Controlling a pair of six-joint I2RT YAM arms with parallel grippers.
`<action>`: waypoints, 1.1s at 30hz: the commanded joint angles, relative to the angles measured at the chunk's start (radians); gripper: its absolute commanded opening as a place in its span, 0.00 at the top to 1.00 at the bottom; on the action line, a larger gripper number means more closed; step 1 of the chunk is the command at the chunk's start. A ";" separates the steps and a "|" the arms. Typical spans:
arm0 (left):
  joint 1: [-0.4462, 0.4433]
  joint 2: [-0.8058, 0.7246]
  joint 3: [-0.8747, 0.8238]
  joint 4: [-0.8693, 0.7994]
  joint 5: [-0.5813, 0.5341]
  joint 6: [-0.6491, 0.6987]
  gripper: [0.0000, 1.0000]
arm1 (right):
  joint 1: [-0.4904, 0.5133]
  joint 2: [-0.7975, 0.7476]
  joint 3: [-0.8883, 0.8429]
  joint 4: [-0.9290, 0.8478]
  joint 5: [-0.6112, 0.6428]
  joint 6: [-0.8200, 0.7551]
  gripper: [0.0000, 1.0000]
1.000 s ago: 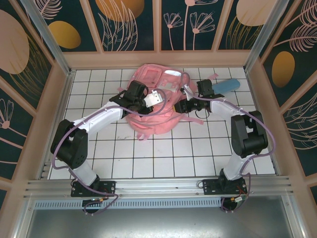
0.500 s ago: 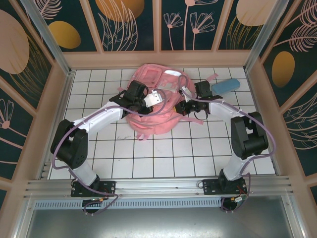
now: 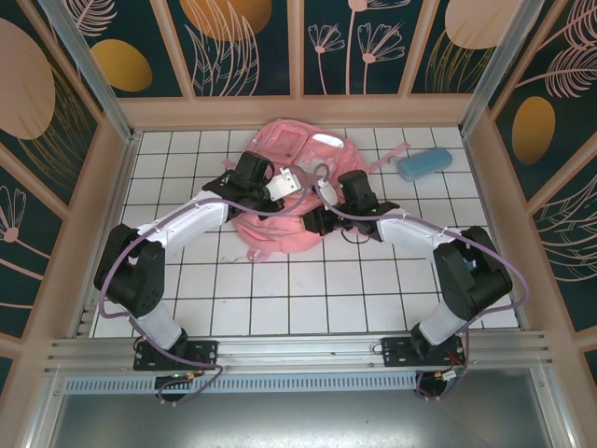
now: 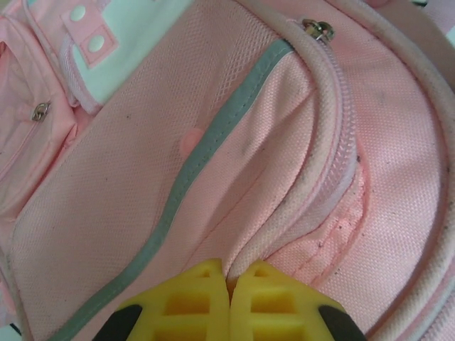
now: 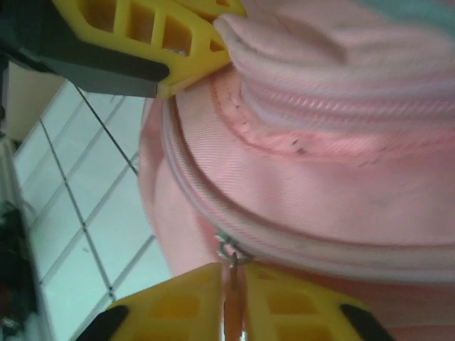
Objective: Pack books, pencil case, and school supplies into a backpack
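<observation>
Pink backpack [image 3: 283, 142] lying flat on the white-tiled table [image 3: 308, 280], towards the far side and near the middle, with both arms reaching in over it; left gripper [image 4: 229, 297], in the left wrist view, with its yellow jaws closed together on a raised fold of the backpack's piped edge, just beside the zip track [image 4: 346, 135] that curves round the front panel; grey reflective strip [image 4: 190, 181] running diagonally across that panel, and a metal zip slider [image 4: 318, 28] at the top of the curve; right gripper [image 5: 233, 302], in the right wrist view, at the lower rim of the backpack, its jaws slightly open around a thin pink zipper pull [image 5: 232, 291] that hangs from a small metal ring [image 5: 227, 250] on the zip line; the left gripper's yellow fingers [image 5: 153, 39] appear at the upper left of the same view, pinching the pink fold above; light blue pencil case [image 3: 424, 162] lying on the table at the far right, well apart from the backpack and from both grippers, with a loose pink strap [image 3: 390, 153] pointing towards it.
</observation>
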 commanded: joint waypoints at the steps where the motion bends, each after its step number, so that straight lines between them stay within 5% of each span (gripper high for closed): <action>1: -0.006 -0.029 -0.013 0.150 0.030 -0.070 1.00 | -0.013 -0.115 -0.081 0.136 -0.047 0.170 0.70; 9: -0.005 -0.063 -0.074 0.200 0.056 -0.109 1.00 | -0.217 -0.216 -0.177 0.168 0.031 0.523 0.42; 15: -0.005 -0.069 -0.084 0.220 0.062 -0.130 1.00 | -0.240 -0.115 -0.154 0.280 -0.006 0.798 0.37; 20: -0.005 -0.086 -0.107 0.255 0.070 -0.148 1.00 | -0.237 -0.034 -0.108 0.345 -0.036 0.866 0.39; 27: -0.005 -0.094 -0.123 0.283 0.086 -0.163 1.00 | -0.225 0.011 -0.087 0.428 -0.061 0.907 0.55; 33: -0.005 -0.097 -0.128 0.297 0.100 -0.174 1.00 | -0.219 0.052 -0.067 0.415 -0.072 0.937 0.54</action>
